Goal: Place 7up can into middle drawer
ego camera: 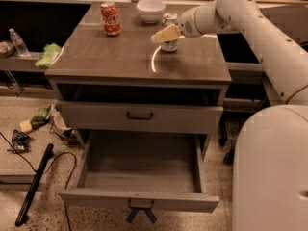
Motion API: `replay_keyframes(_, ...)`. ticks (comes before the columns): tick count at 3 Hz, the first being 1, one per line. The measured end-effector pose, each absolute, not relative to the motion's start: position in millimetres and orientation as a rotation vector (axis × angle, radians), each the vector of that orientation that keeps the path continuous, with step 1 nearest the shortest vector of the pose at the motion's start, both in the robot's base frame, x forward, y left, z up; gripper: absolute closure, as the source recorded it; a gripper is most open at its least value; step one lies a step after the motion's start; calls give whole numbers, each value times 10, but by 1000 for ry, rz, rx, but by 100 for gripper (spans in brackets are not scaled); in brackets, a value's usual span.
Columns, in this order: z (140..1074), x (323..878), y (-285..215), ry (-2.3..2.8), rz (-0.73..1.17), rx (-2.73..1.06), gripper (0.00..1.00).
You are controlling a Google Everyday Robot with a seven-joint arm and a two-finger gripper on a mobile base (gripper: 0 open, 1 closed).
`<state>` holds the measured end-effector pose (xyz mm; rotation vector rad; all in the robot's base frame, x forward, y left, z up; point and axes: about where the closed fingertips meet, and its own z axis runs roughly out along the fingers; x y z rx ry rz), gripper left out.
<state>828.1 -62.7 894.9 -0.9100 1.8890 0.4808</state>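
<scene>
Grey cabinet top in a lab bay: 7up can upright at its rear right, gripper at the can.

Can is small, with a silver-and-green body, pale label and shiny silver top. Its middle is hidden behind the gripper's pale yellow tip. Gripper comes in from the right on the white arm and overlaps the can's front. Cannot tell whether it is spread or clamped on the can. Red Coca-Cola can stands well apart at rear left, with a white bowl farther back between the two cans. Below, the middle drawer is pulled wide open, showing a plain grey interior and dark crossed strips at its front handle. Above it is a shut drawer front with a black handle.
</scene>
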Motion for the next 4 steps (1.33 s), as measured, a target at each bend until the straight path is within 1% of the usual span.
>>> replay_keyframes(1, 8913, 8224, -590, 1880, 508, -933, 54)
replay_keyframes(2, 9041, 7918, -859, 1877, 488, -969, 78)
replay_keyframes(3, 9284, 7343, -984, 1873, 524, -991, 99)
replay_keyframes(4, 9240, 6509, -941, 1925, 604, -1011, 100)
